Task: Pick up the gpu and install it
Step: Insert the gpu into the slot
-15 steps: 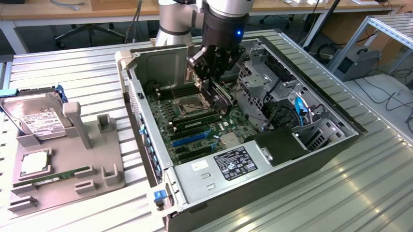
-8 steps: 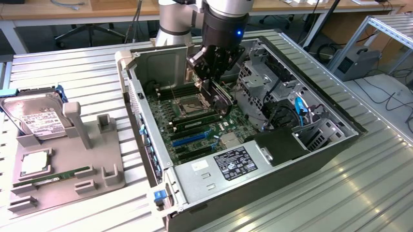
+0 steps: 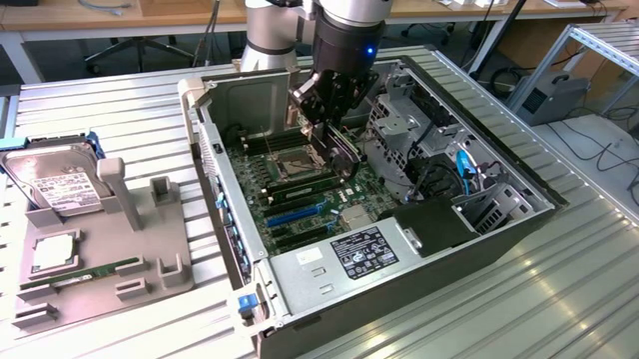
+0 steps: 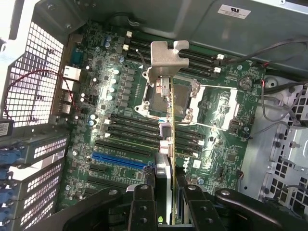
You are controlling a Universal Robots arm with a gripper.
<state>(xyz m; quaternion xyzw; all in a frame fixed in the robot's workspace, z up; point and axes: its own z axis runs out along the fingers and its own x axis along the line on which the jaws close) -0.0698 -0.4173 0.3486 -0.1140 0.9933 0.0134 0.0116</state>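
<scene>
Jaws are clamping the gpu (image 4: 171, 120) edge-on, holding it over the middle of the motherboard (image 4: 110, 91) inside the open case (image 3: 420, 292). Card's long axis is running straight out from the jaws, bracket (image 4: 166, 60) leading, over the CPU socket (image 4: 211, 103). Blue slot (image 4: 120, 161) is lying crosswise to the card. Card's bottom edge is hidden, so can't tell the gap.

The gpu (image 4: 166, 60) hangs over the motherboard (image 4: 115, 120) — inside the case (image 3: 245, 93).

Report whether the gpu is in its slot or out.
Out: the gpu, gripped by the claw, hangs edge-on above the motherboard.
</scene>
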